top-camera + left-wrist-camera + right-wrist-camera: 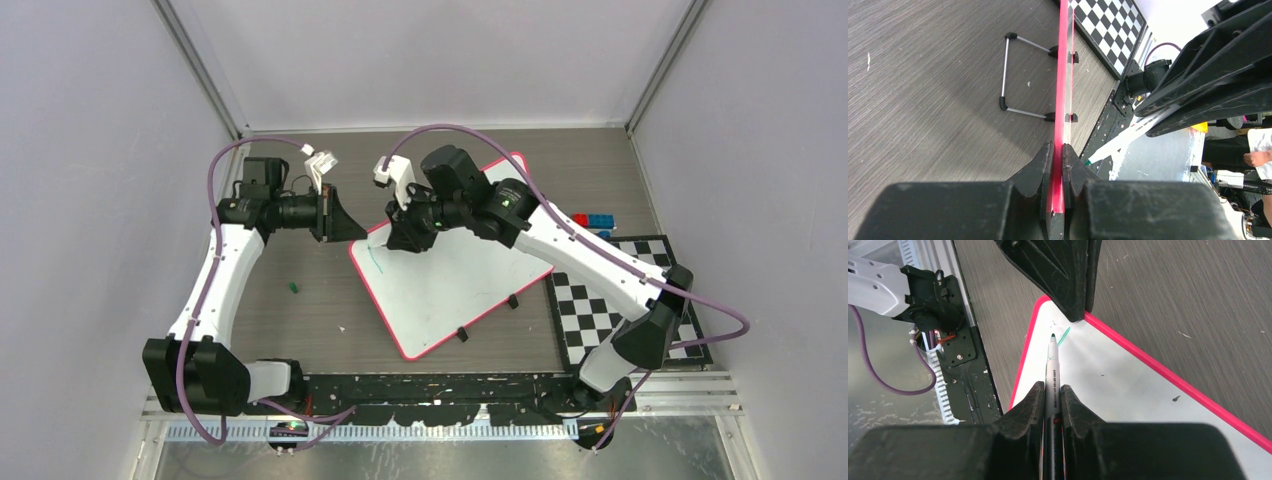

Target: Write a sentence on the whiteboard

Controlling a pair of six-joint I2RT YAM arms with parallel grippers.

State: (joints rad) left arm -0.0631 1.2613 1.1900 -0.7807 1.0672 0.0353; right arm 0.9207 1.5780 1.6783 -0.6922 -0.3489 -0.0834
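Pinching whiteboard (450,290) rim, left gripper (1058,148); right gripper (1052,392) clamped on marker (1052,365) beside teal stroke (1063,336).

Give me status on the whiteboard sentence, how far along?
Done: the left gripper is shut on the whiteboard at the red rim of one corner. The right gripper is shut on the marker, and one short teal stroke sits near that corner.
In hand: the marker tip is right by the stroke; contact with the board is unclear.
Left: nearly all the writing, since no readable letter shows yet.
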